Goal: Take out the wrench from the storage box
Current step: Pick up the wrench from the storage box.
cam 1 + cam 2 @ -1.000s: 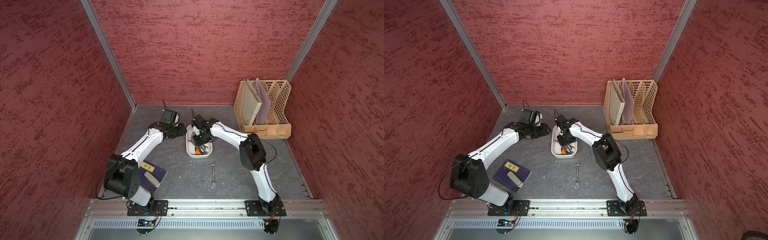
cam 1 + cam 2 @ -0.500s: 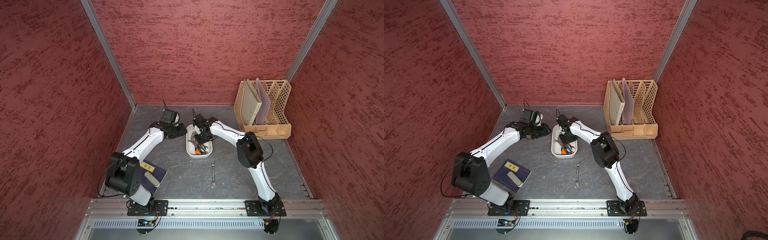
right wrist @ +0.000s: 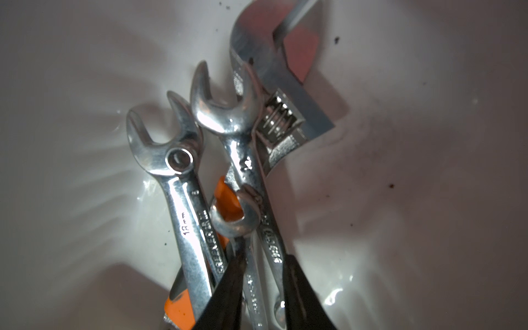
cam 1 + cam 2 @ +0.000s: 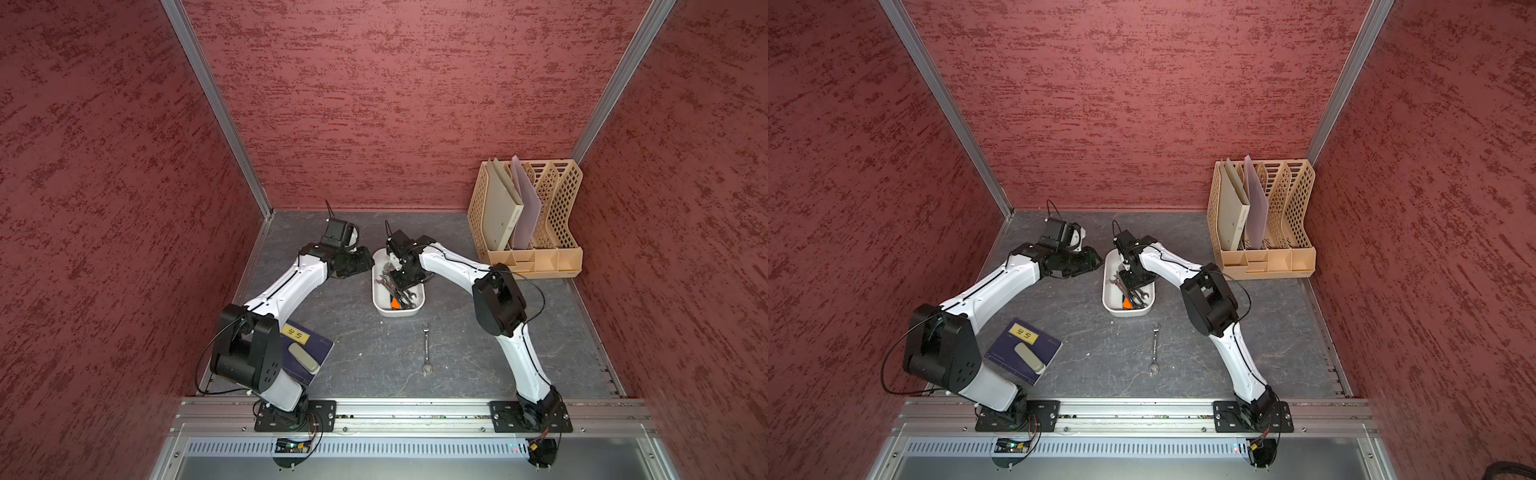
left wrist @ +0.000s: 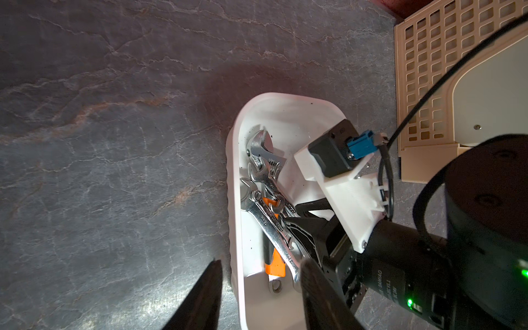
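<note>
The storage box [image 4: 380,305] [image 4: 1109,302], a shallow white tub, sits mid-table and holds several chrome wrenches [image 5: 268,225]. My right gripper [image 3: 264,257] [image 4: 401,280] reaches down inside it. Its black fingers [image 3: 228,285] are shut on two wrench shafts lying side by side, a thin one [image 3: 253,285] and a thicker one [image 3: 273,245]. An adjustable wrench [image 3: 274,71] with an orange handle lies under them. My left gripper [image 5: 261,263] [image 4: 368,262] is open above the box's left edge. Another wrench [image 4: 427,349] [image 4: 1154,348] lies on the table in front of the box.
A beige lattice file rack [image 4: 552,216] with folders stands at the back right. A dark blue notebook [image 4: 318,347] with a small beige block [image 4: 304,357] on it lies beside the left arm's base. Red walls close in on three sides.
The right gripper's fingers have closed a little onto the wrench shafts. The right arm's elbow shifted slightly; the left arm has stayed put.
</note>
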Robot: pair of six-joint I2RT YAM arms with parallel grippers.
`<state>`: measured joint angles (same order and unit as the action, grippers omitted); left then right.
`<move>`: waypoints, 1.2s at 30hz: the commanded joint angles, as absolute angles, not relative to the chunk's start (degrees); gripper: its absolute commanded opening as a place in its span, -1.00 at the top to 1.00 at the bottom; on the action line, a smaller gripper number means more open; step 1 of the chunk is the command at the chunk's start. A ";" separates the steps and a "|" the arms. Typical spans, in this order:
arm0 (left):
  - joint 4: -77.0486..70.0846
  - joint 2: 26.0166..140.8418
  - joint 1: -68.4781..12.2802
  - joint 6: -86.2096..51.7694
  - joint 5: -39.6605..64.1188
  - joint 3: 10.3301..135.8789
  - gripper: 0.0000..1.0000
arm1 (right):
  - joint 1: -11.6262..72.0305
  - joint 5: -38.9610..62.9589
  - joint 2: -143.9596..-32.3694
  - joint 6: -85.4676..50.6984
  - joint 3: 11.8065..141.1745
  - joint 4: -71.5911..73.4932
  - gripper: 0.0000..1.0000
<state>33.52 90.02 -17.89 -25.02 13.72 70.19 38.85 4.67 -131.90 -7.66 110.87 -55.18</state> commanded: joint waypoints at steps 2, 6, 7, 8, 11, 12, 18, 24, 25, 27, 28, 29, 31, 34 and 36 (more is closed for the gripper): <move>33.05 89.90 -17.58 -24.41 14.33 70.58 0.03 | 39.02 2.68 -131.39 -6.90 109.78 -54.82 0.45; 33.05 89.76 -17.58 -24.47 14.35 70.49 0.04 | 39.28 1.85 -131.94 -6.77 109.70 -55.07 0.41; 32.96 89.78 -17.58 -24.43 14.33 70.49 0.04 | 39.37 1.68 -132.01 -6.77 109.61 -55.02 0.41; 32.96 89.76 -17.58 -24.47 14.33 70.49 0.04 | 39.40 1.50 -132.14 -6.77 109.57 -55.06 0.40; 32.87 89.84 -17.58 -24.43 14.41 70.49 0.03 | 39.46 0.73 -132.31 -6.77 109.50 -55.11 0.41; 32.83 89.82 -17.58 -24.43 14.41 70.49 0.04 | 39.55 0.68 -132.29 -6.77 109.39 -55.11 0.41; 32.78 89.87 -17.58 -24.52 14.59 70.48 0.04 | 39.69 -0.63 -133.33 -6.81 109.34 -55.09 0.42; 32.78 89.76 -17.58 -24.54 14.68 70.53 0.04 | 39.64 -1.16 -134.34 -7.37 109.70 -54.42 0.49; 32.85 89.75 -17.58 -24.52 14.66 70.65 0.04 | 39.64 -1.00 -134.46 -7.47 109.80 -54.33 0.52; 32.87 89.74 -17.58 -24.52 14.68 70.66 0.04 | 39.69 -0.69 -134.60 -7.73 110.02 -54.15 0.54; 32.87 89.74 -17.58 -24.47 14.68 70.73 0.04 | 39.64 -0.76 -134.61 -7.82 109.99 -54.06 0.56; 32.87 89.77 -17.57 -24.52 14.69 70.75 0.04 | 39.70 -0.88 -134.62 -8.03 110.03 -53.92 0.59; 32.87 89.78 -17.58 -24.52 14.68 70.73 0.04 | 39.65 -1.09 -134.50 -8.34 109.87 -53.71 0.62; 32.87 89.68 -17.58 -24.57 14.77 70.74 0.04 | 39.55 -1.62 -134.43 -8.94 109.86 -53.44 0.65; 32.87 89.48 -17.58 -24.52 14.77 70.69 0.04 | 39.46 -1.20 -134.21 -9.06 109.78 -53.28 0.65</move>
<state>33.41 90.02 -17.89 -25.02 14.35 70.19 39.68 1.58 -131.92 -8.25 110.72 -54.28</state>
